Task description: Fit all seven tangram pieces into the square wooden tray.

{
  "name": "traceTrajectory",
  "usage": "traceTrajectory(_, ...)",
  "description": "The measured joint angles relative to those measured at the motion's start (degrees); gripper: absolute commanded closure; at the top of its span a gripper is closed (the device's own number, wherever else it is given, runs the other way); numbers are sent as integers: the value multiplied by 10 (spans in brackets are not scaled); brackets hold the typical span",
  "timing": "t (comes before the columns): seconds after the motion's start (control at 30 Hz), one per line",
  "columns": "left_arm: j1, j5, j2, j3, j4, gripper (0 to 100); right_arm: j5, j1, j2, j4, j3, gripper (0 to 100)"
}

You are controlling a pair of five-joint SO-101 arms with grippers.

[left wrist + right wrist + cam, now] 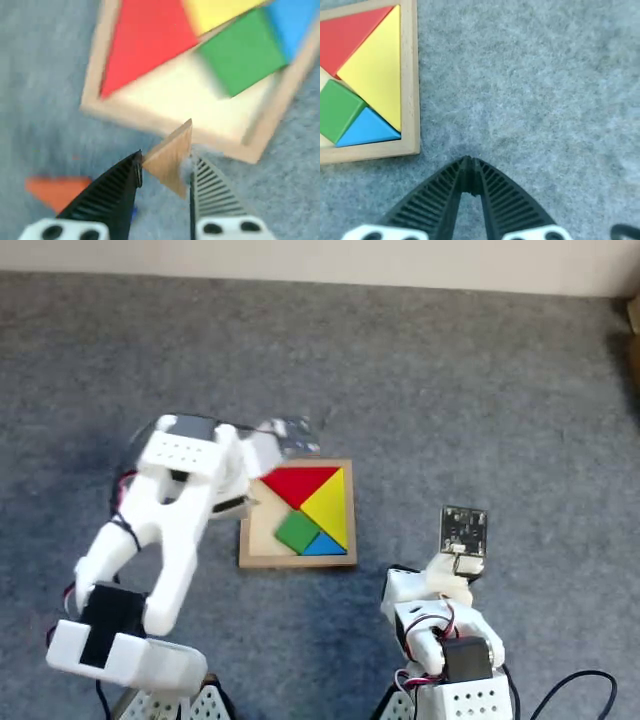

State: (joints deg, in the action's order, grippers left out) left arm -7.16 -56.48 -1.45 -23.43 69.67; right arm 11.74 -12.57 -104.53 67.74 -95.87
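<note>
Tray point(296, 562): holds red triangle point(300, 483), yellow triangle point(330, 508), green square point(297, 530), blue triangle point(322, 544).
Left tool point(166, 160): grasping tan triangle point(170, 155) at tray rim.
Right tool point(471, 167): clenched, above tabletop point(530, 75) beside tray.
Orange piece point(55, 190): on tabletop.

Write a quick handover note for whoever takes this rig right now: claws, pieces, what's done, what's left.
Left claw: shut on the plain wooden triangle, held just outside the rim of the square wooden tray.
Right claw: shut, empty, over the grey carpet beside the tray.
Done: red triangle, yellow triangle, green square and small blue triangle sit in the tray.
Left: three of seven. Seat the held triangle in the tray's bare part, then fetch the orange piece from the carpet.
</note>
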Motion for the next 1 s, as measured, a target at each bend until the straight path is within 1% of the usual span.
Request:
traceTrajectory(0.13,-50,-42,0,0,0,982,0,0,0,0,0,989)
traceTrajectory(0.23,-77,-54,0,0,0,975,0,0,0,0,0,989)
traceTrajectory(0.4,-101,-56,2,0,0,845,0,0,0,0,0,989)
traceTrajectory(0.47,-105,-56,20,0,0,848,0,0,0,0,0,989)
traceTrajectory(0.53,-107,-47,44,3,-9,848,0,0,0,0,0,989)
traceTrajectory(0.67,-107,-17,80,37,-19,810,0,0,0,0,0,989)
traceTrajectory(0.77,-107,5,82,58,-18,789,0,0,0,0,0,989)
traceTrajectory(0.9,-107,19,82,73,11,782,0,0,0,0,0,989)
traceTrajectory(1.0,-107,21,82,75,14,783,-1,0,0,0,0,989)
